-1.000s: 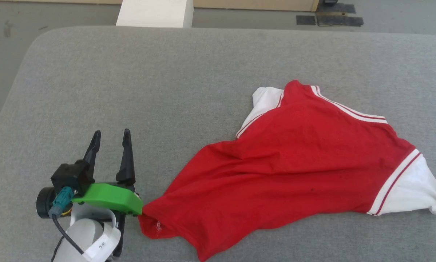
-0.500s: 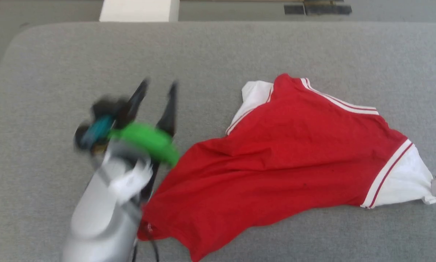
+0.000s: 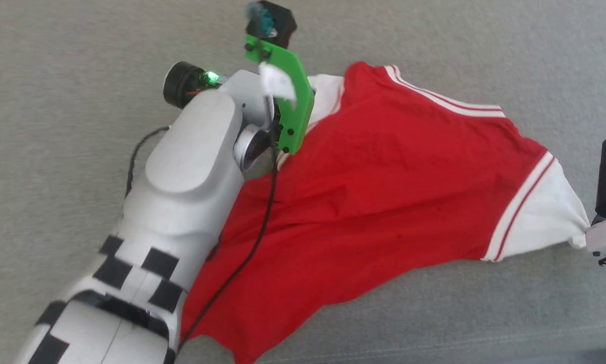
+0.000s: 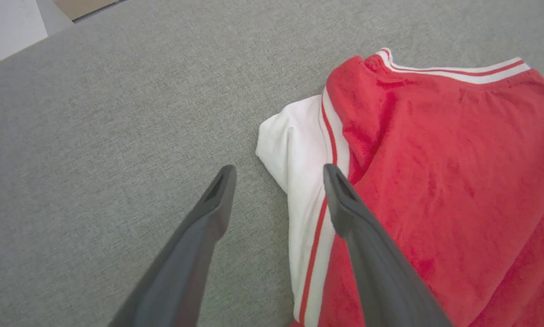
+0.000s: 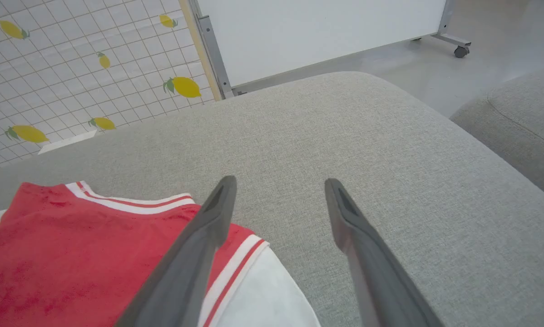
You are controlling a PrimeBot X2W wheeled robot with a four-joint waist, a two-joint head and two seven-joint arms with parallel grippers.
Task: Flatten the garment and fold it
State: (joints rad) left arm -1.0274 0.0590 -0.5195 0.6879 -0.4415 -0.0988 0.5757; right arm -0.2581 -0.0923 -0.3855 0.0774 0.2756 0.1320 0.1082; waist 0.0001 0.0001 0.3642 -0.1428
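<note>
My right gripper (image 5: 279, 183) hangs with fingers spread wide above the grey cushion (image 5: 367, 136), just beside the shirt (image 5: 72, 259). One finger crosses the shirt's red body. Beyond the shirt stands a lemon-print panel (image 5: 72, 68).

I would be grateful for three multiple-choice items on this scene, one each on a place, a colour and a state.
1. Which part of the T-shirt is the left tool nearest?
A. the bottom hem
B. a white sleeve
C. the middle of the chest

2. What colour is the T-shirt's body?
A. blue
B. red
C. green

3. How do the two tools stand?
A. both open, gripping nothing
B. both shut on fabric
C. left shut, right open

Key: 1 B, the sleeve lies just ahead of it in the left wrist view; 2 B, the body is red between white sleeves; 3 A, the left tool and the right tool are both spread wide, with no fabric pinched.
</note>
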